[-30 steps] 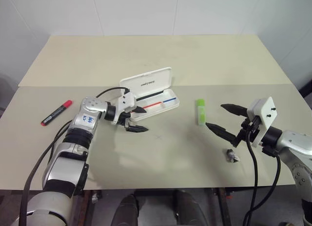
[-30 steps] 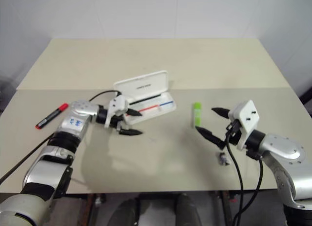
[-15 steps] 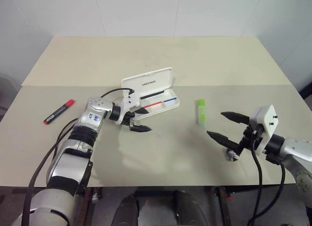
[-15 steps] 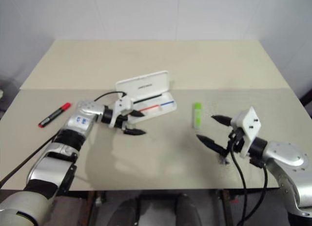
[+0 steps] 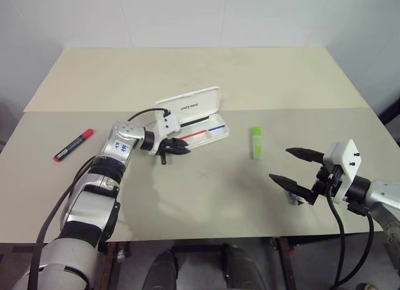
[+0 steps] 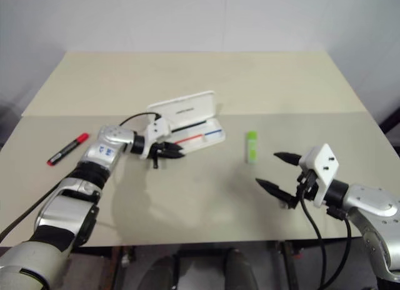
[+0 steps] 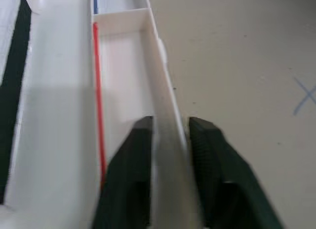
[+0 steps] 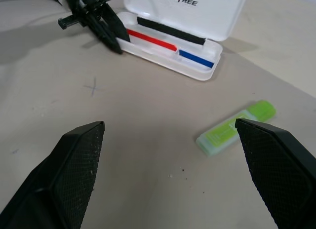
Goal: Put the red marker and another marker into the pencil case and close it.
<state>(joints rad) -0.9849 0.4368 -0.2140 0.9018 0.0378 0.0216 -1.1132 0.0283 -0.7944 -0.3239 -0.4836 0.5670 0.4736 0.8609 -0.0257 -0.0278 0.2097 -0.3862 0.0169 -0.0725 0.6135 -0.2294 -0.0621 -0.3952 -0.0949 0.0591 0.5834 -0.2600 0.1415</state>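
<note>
So far, neither marker is in the pencil case [image 5: 199, 124]; you have both of them to load and the lid to shut after that. The case lies open near the middle of the table [image 5: 187, 71], lid raised on its far side, its tray showing only a black strip and the thin red and blue stripes.

Your left gripper [image 5: 179, 149] has its fingers [image 7: 129, 179] pinched on the near wall at the left end of the tray, one finger inside and one outside, so it is closed on the case itself and steadies it.

The red marker [image 5: 73, 145] lies well to the left of the case, near the table's left edge, flat and angled. The light-green highlighter [image 5: 255, 142] lies to the right of the case, apart from it, pointing near to far.

Your right gripper [image 5: 299, 169] hovers on the near right with its fingers spread wide and nothing between them. The highlighter is in front of it, farther out on the table, so I judge that the likelier first pick. A small dark grey object [image 5: 294, 198] sits just under the lower finger; mind you do not knock it.

The stretch between the right gripper and the case is open, with a faint cross [image 5: 203, 174] drawn on it. The red marker has little margin before the left edge.
</note>
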